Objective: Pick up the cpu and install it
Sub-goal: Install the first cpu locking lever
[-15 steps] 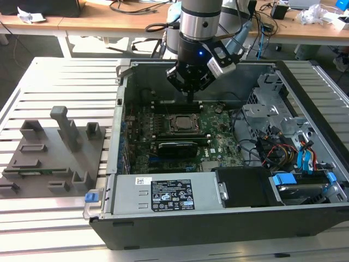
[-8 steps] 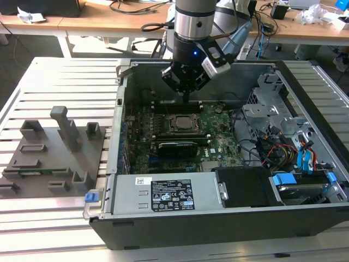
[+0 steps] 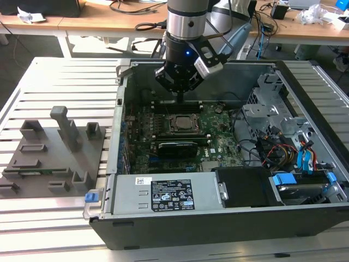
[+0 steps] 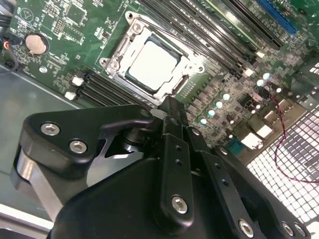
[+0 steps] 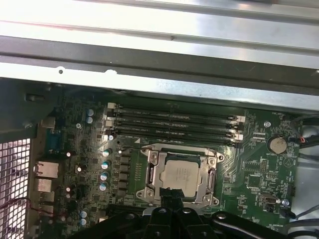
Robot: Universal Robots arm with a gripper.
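The cpu [image 3: 182, 123] is a small square chip with a shiny metal top. It lies flat inside the socket frame [image 5: 152, 174] on the green motherboard, and shows in both wrist views [image 4: 152, 64] [image 5: 182, 175]. My gripper [image 3: 180, 99] hangs just above the socket, toward the case's back wall and apart from the chip. Its black fingers [image 4: 172, 117] are pressed together and shut on nothing. In the first wrist view the gripper [image 5: 172, 201] tip covers the near edge of the socket.
The open computer case [image 3: 125, 82] walls in the motherboard. A power supply [image 3: 169, 194] lies along its front, and a drive cage with cables [image 3: 289, 147] is at the exterior view's right. Memory slots [image 5: 172, 124] run beside the socket. A grey fixture tray [image 3: 49, 153] with pegs sits outside at the exterior view's left.
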